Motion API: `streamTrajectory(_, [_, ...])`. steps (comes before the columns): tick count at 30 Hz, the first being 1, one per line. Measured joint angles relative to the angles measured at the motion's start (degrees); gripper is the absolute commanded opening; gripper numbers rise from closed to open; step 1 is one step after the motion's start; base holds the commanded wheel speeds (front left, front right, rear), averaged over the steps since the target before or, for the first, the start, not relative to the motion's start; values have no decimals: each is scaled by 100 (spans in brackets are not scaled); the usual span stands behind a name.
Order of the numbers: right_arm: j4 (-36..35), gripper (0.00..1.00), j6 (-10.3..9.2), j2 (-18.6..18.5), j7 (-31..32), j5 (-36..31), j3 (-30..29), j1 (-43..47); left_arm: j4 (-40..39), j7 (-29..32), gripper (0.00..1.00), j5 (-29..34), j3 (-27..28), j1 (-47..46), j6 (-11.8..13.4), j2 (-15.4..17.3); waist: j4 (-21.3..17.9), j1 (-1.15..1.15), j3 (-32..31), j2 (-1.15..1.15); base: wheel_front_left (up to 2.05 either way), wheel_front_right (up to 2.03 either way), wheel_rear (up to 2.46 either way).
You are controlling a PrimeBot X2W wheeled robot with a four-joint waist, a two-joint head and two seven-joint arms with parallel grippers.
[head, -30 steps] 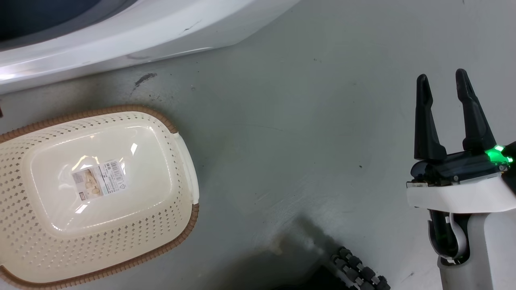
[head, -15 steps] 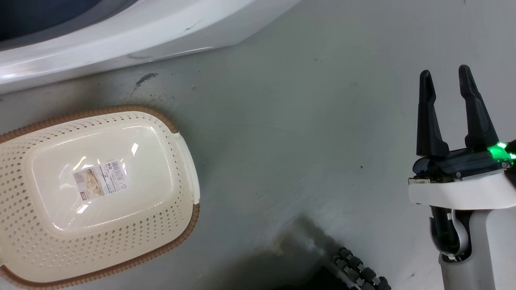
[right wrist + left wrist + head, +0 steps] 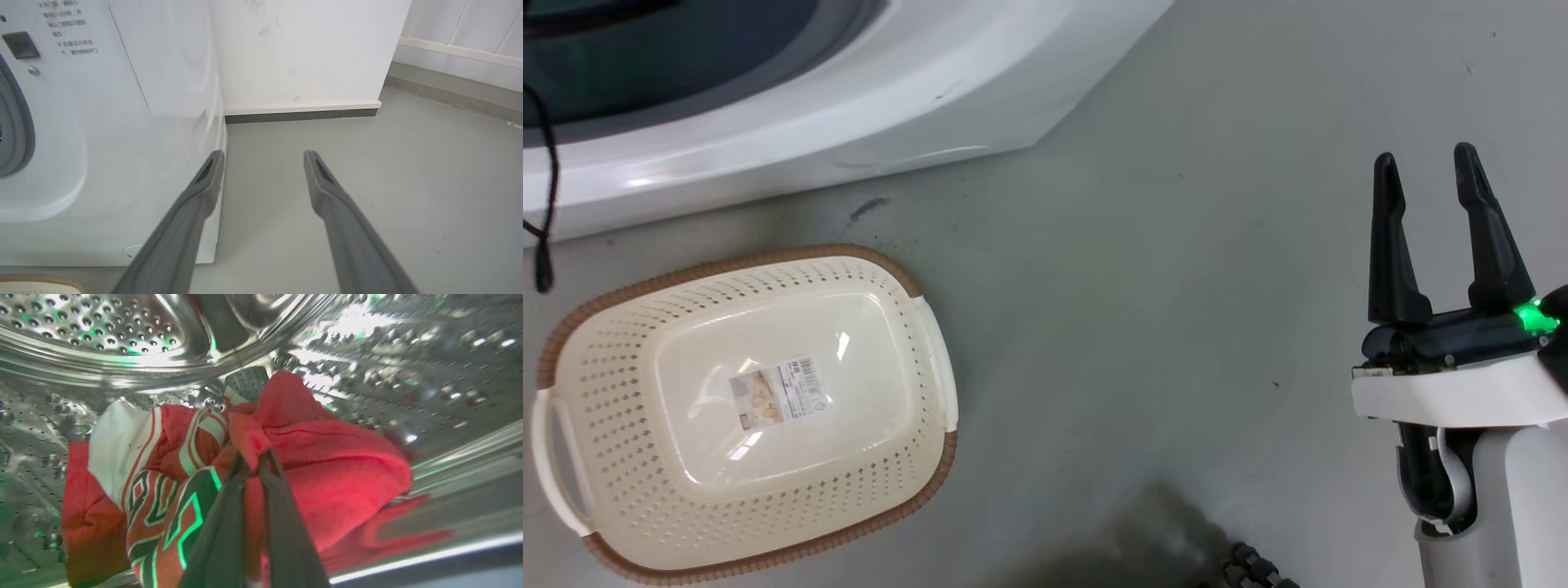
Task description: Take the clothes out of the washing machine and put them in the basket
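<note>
Washing machine (image 3: 890, 106) and empty basket (image 3: 727, 263) sit lower in the head view than before: the camera has moved. Clothes (image 3: 347, 477) lie in the drum (image 3: 102, 326), not yet out. Left jaws look pinched on a red fold. Right jaws are wide and empty.

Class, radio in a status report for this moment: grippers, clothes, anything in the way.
Left gripper shut on the clothes, inside the drum. Right gripper open, over the floor. Basket empty. Nothing seen in the way.
</note>
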Motion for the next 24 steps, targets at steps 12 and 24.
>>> streamTrajectory(12, [116, 100, 0, 2, 0, -348, -62, 225, -519, -1376, 0, -553, -339, 1432, 0, -181, 498, -1, -903, 0, 0, 0, 0])
streamTrajectory(24, [215, 100, 0, 2, 0, -622, -107, 654, -1200, -2219, 0, -779, -432, 2632, 45, -387, 842, -1, -1754, 0, 0, 0, 0])
